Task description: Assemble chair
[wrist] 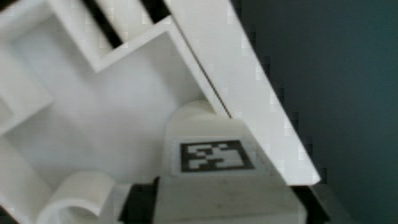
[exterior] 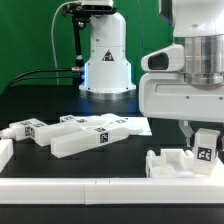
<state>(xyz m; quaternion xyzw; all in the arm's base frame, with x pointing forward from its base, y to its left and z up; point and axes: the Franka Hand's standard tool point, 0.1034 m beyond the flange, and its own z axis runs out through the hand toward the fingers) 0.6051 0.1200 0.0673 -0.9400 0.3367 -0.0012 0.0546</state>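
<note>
The black counter (exterior: 55, 100) takes up most of the scene, with a white rail (exterior: 90, 186) along its near edge. Over it, on the exterior view's right, hangs the bulky white arm (exterior: 190, 85), wrist pointing down. Its cone-shaped base (exterior: 106, 60) stands far behind the jaws, against the green backdrop.

The chair is in pieces. The biggest piece near the jaws is a white slotted panel (exterior: 168, 162), lying flat on the counter directly under them. In the wrist view the panel (wrist: 107, 110) shows raised ribs and a long straight edge running past the jaws.

A cluster of loose chair parts (exterior: 80, 138), blocky white bars with square tags, lies well away from the jaws toward the exterior view's left. A thin flat marker board (exterior: 138, 127) lies under that cluster.

Smallest is a tagged block (exterior: 206, 150), upright at the panel's far right end. The jaws (exterior: 203, 142) stand one on each side of it. The wrist view shows the block (wrist: 214, 150) filling the gap between the jaws (wrist: 217, 205), tag facing the camera, so they look closed on it.
</note>
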